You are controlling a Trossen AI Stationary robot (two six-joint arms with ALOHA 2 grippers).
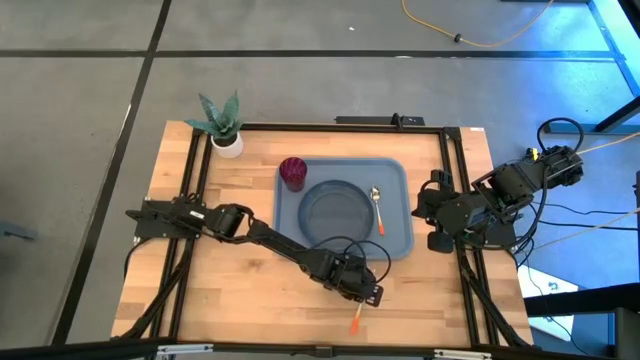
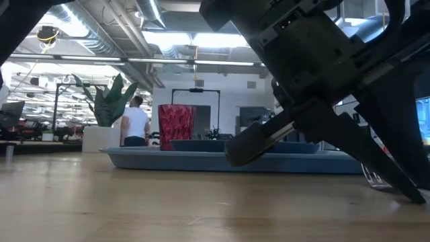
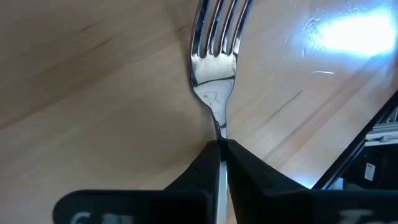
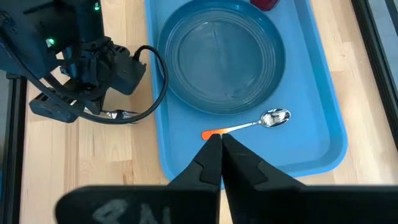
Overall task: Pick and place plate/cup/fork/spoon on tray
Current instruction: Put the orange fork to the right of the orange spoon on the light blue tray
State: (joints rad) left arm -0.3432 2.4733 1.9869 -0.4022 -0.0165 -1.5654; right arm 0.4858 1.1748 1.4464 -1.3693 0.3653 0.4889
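Note:
The slate-blue plate (image 1: 340, 208), the maroon cup (image 1: 292, 172) and the spoon (image 1: 378, 208) rest on the light-blue tray (image 1: 397, 172). The cup stands at the tray's far left corner, and the spoon lies to the right of the plate. The fork lies in front of the tray; its orange handle (image 1: 357, 320) points toward the table's near edge. My left gripper (image 1: 363, 295) is over the fork and shut on it. My right gripper (image 4: 221, 146) is shut and empty, held above the table's right side beside the tray. My left gripper pinches the fork's thin metal neck (image 3: 221, 132), just behind the tines (image 3: 217, 25), between its two fingertips. The fingers come from above and lie across the fork. The fork is level, at or just above the tabletop; I cannot tell whether it is lifted clear.
A white pot with a green plant (image 1: 224, 128) stands at the table's far left corner. Black frame rails run along the table's left, far and right sides (image 1: 452, 180). Bare wood lies left of the tray and along the near edge (image 1: 240, 290).

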